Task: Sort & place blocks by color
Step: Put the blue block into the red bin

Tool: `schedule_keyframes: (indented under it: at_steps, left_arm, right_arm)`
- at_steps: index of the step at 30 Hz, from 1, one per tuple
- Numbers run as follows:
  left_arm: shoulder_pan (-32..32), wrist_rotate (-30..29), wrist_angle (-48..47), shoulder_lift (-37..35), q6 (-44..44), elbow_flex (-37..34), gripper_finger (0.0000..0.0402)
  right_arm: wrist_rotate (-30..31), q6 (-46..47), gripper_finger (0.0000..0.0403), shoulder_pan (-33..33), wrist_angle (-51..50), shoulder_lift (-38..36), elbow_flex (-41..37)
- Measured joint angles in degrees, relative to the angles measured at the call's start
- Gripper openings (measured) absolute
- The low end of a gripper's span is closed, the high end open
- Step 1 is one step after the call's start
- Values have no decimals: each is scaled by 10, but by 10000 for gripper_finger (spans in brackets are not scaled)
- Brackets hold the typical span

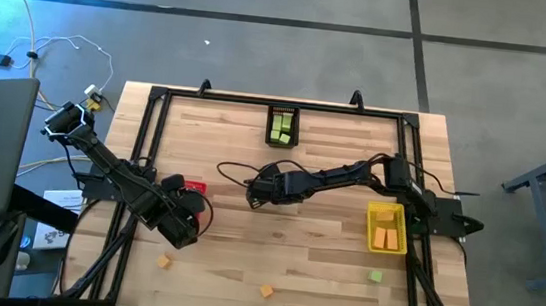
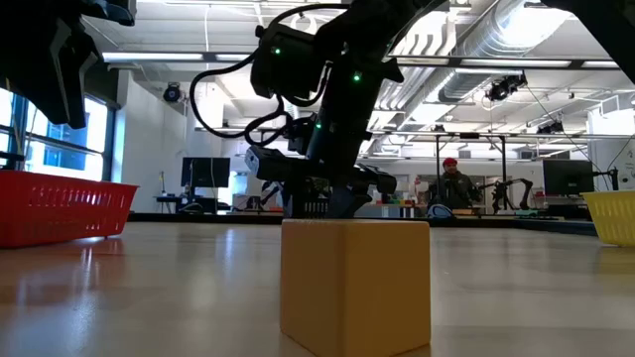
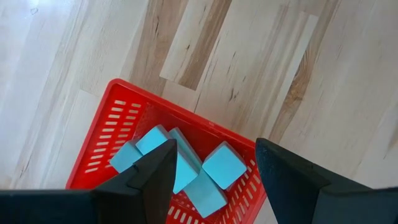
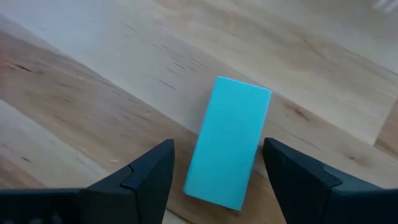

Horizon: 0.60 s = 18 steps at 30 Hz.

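Observation:
A mint-teal bar block (image 4: 229, 144) lies flat on the table's middle. My right gripper (image 4: 217, 143) hangs open just over it, one finger on either side of its long faces, and touches nothing that I can see. My left gripper (image 3: 214, 149) is open above the red bin (image 3: 106, 134), which holds several teal blocks (image 3: 224, 165). Two orange blocks (image 1: 164, 260) (image 1: 267, 290) and a lime green block (image 1: 375, 275) rest on the table near its front edge. In the low view one orange block (image 2: 355, 283) fills the foreground, with my right gripper (image 2: 332, 203) behind it.
A black bin (image 1: 283, 126) with green blocks stands at the far middle. A yellow bin (image 1: 386, 227) with orange blocks sits at the right. The red bin (image 1: 194, 186) is at the left, under my left arm. A black frame (image 1: 158, 97) runs around the table.

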Motion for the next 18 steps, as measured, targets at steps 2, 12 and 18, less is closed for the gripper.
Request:
schedule_keyframes:
  at_steps: [2,12,18]
  left_arm:
    - [0,0,0,0,0,0,204]
    - [0,0,0,0,0,0,204]
    - [0,2,0,0,30,0,205]
  right_arm:
    - [-1,0,230,0,1,2,0]
    - [-4,-41,107,5,-8,3,1]
    - [-6,-74,96,14,4,3,1]
